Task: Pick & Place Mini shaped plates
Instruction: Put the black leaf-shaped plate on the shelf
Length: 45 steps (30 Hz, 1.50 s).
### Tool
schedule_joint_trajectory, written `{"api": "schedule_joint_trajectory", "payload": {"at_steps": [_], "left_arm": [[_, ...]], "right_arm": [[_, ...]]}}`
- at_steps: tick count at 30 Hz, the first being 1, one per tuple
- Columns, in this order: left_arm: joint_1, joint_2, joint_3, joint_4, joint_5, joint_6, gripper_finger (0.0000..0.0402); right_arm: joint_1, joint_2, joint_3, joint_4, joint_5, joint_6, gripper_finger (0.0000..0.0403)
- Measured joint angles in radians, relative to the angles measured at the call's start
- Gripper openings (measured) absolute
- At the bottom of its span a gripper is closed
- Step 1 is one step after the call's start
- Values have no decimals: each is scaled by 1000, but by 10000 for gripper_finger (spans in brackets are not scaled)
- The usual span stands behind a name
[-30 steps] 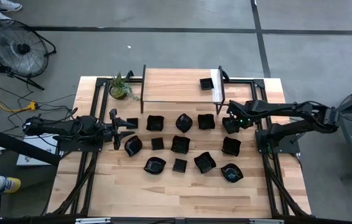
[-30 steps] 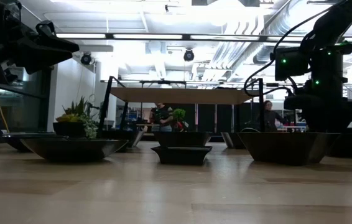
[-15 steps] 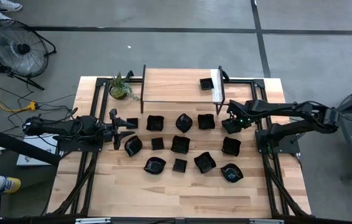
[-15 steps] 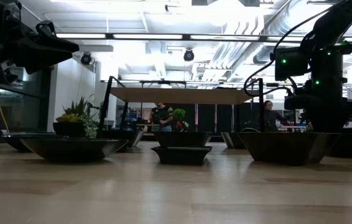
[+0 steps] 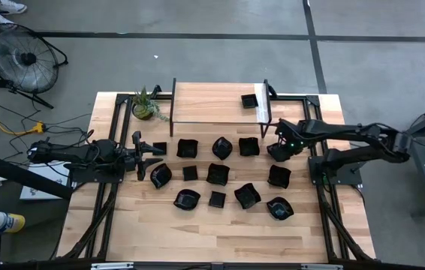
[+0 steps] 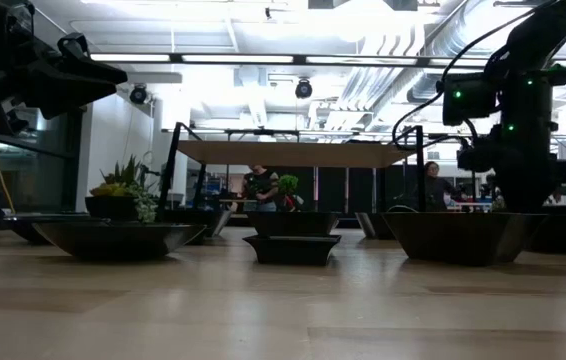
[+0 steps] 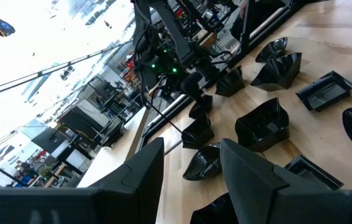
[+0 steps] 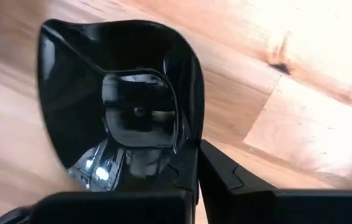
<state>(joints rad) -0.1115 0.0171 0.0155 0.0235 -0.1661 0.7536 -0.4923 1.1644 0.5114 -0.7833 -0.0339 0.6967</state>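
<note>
Right gripper point(image 5: 277, 150): fingers pinched tight on the rim of a glossy black wavy-rimmed mini plate point(image 8: 120, 99), at the right end of the back row.
Left gripper point(image 5: 139, 156): fingers spread, holding nothing, at the table's left side.
Other plates point(image 5: 218, 174): scattered mid-table on pale wood point(image 5: 220, 232).

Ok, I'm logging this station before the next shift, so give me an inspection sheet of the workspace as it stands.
Surface: wooden table, raised shelf at the back.
Job's things: black mini plates spread mid-table; one plate on the shelf.
Clutter: potted plant.
Grippers: right gripper shut on a plate rim; left gripper open, waiting at the table's left.
Cables: yellow cord on the floor.
Surroundings: fan; people behind.
</note>
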Motion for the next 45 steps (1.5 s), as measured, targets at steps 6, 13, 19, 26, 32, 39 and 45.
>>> {"api": "schedule_joint_trajectory", "payload": {"at_steps": [6, 13, 19, 26, 32, 39, 45], "left_arm": [[0, 0, 0, 0, 0, 0, 154], [0, 0, 0, 0, 0, 0, 154], [0, 0, 0, 0, 0, 0, 154], [0, 0, 0, 0, 0, 0, 154], [0, 0, 0, 0, 0, 0, 154], [0, 0, 0, 0, 0, 0, 154], [0, 0, 0, 0, 0, 0, 154]], "right_arm": [[0, -111, 0, -5, -40, 1, 2], [0, -261, -1, -6, -92, 10, 1], [0, -363, -1, -5, -133, 29, 1], [22, -421, -1, 75, -171, 62, 1], [54, -420, -1, 251, -205, 62, 1], [97, -419, -1, 459, -223, 62, 1], [124, -419, -1, 636, -224, 56, 1]]}}
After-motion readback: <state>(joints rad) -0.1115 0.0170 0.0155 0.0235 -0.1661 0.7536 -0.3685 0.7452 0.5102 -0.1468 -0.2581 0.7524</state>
